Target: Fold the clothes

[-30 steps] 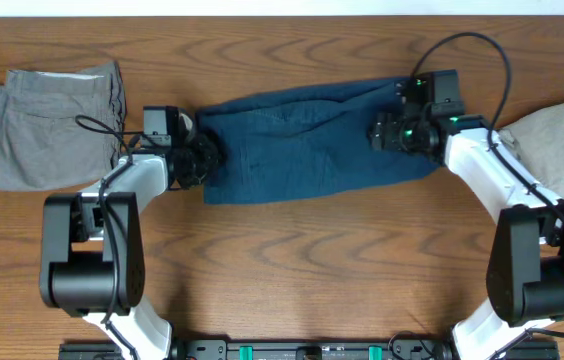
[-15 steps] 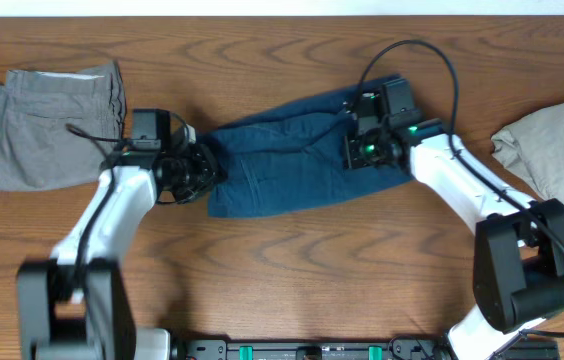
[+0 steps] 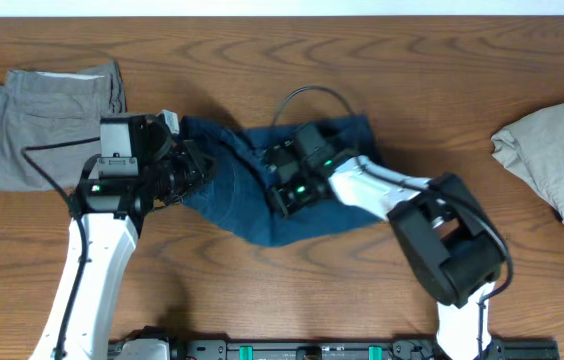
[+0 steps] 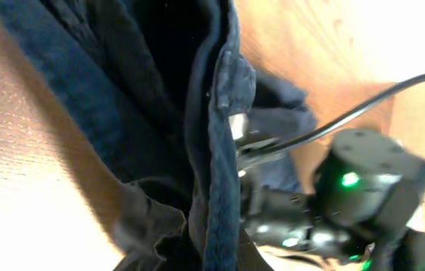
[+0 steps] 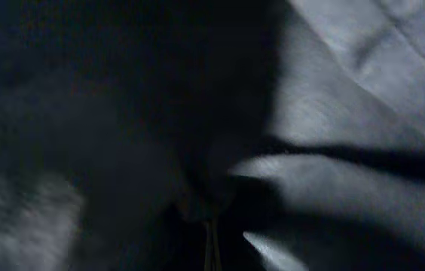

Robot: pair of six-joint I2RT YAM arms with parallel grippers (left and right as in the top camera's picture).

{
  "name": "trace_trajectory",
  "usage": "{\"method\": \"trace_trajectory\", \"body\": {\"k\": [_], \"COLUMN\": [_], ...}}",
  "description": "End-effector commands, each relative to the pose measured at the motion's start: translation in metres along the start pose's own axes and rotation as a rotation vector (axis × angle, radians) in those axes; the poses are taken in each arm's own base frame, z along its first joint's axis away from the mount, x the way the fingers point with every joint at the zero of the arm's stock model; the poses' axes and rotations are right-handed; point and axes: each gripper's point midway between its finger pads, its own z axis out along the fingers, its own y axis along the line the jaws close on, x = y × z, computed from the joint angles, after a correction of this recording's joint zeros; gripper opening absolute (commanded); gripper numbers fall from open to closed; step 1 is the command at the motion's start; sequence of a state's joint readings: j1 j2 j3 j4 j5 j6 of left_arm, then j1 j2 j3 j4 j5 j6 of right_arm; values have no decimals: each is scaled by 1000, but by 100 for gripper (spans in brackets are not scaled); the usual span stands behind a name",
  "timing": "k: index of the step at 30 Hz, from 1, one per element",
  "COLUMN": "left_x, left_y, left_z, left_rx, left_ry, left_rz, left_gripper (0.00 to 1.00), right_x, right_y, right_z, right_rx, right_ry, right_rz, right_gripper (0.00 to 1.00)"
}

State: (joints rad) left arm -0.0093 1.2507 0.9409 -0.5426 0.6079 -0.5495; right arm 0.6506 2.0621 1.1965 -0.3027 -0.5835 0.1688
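The clothes (image 3: 247, 205), a dark navy garment, lie bunched and partly doubled over at the table's middle. My left gripper (image 3: 192, 172) is shut on the garment's left end. In the left wrist view a folded navy edge (image 4: 214, 143) hangs from the jaws and hides them. My right gripper (image 3: 280, 188) sits over the middle of the garment, shut on a fold of it. In the right wrist view, dark cloth (image 5: 122, 135) fills the frame around the closed gripper (image 5: 212, 241). The right gripper's green-lit body (image 4: 352, 188) shows close by in the left wrist view.
Folded light grey shorts (image 3: 50, 125) lie at the far left, just behind my left arm. A pale beige garment (image 3: 554, 160) lies at the right edge. Bare wooden table (image 3: 262, 290) runs along the front.
My right gripper closed and swept left, dragging the garment's right end over toward the left end. The left arm rose and shifted slightly. The garment went from spread flat to bunched.
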Motion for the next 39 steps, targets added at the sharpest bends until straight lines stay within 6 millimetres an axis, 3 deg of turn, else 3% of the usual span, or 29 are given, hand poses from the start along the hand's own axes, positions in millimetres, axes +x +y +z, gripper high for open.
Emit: {"method": "trace_trajectory", "body": {"k": [1,4,9,13,16,23,27,33,39], "left_x": [-1,1,4,4,4,11,21,36,59], "left_y": [-18,-18,-14,-14,-14,-24,-46,-93,-132], "left_z": [-13,-14,-14,-14,-14,-9,-1,19,57], "left_rx": [58,54,36,37,37,54,103,219,317], "left_ry": [-19,-15,-3,-4,-3,15,34,57,122], "left_rz": [20,23,48,49,48,71,110,142,155], "left_gripper": [6,6,6,6,6,6,6,6,6], "right_x": [7,-17,-49,-38,-7,48,69,80,79], "right_y": [-8,-19,-47,-93,-125,-159,-167,-154,-128], "right_z": [12,-14,-96,-153,-170,-152,-136,-115,-94], "right_rx": [66,122,222,362,411,435,451,443,438], "right_ry": [25,-29,-124,-145,-67,74,125,166,194], "right_rz": [3,24,92,194,254,344,359,393,372], "right_gripper": [9,27,29,25,20,16,15,12,12]}}
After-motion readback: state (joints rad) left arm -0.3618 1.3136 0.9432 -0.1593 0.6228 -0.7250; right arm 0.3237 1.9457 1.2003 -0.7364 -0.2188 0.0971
